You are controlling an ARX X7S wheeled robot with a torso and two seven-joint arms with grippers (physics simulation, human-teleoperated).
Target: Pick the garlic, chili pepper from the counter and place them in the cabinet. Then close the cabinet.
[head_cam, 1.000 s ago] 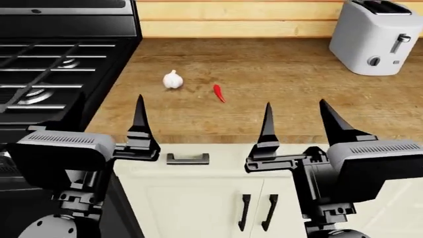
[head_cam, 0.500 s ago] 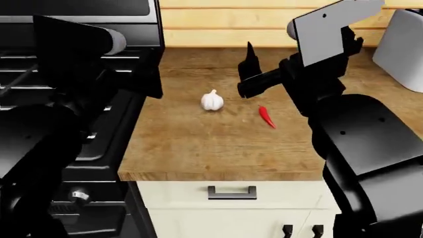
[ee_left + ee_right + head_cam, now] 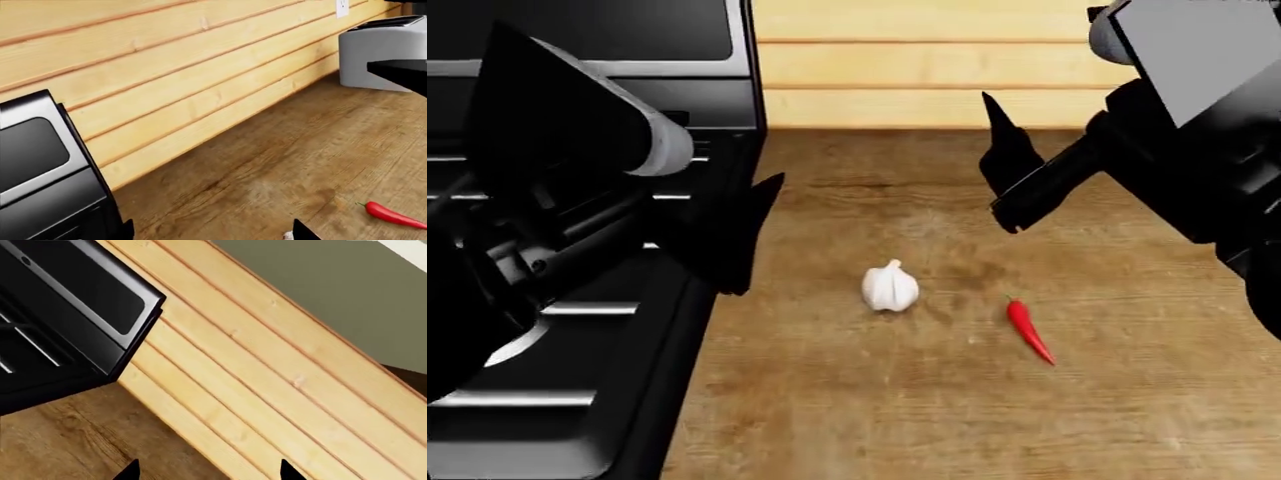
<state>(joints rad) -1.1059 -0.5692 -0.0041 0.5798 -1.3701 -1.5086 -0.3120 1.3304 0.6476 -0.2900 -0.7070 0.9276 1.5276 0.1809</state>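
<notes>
Pale horizontal wood plank wall [image 3: 921,60] across the top of the head view, seams running sideways. Black stove [image 3: 574,330] down the left side, dark glossy back panel in the upper left corner. Silver toaster [image 3: 383,57] parked against the planks, upper right of the left wrist view, white outlet [image 3: 342,7] just above. Flat grey-green wall [image 3: 333,285] over the planks, upper right of the right wrist view. Soft even light, faint shadows.
</notes>
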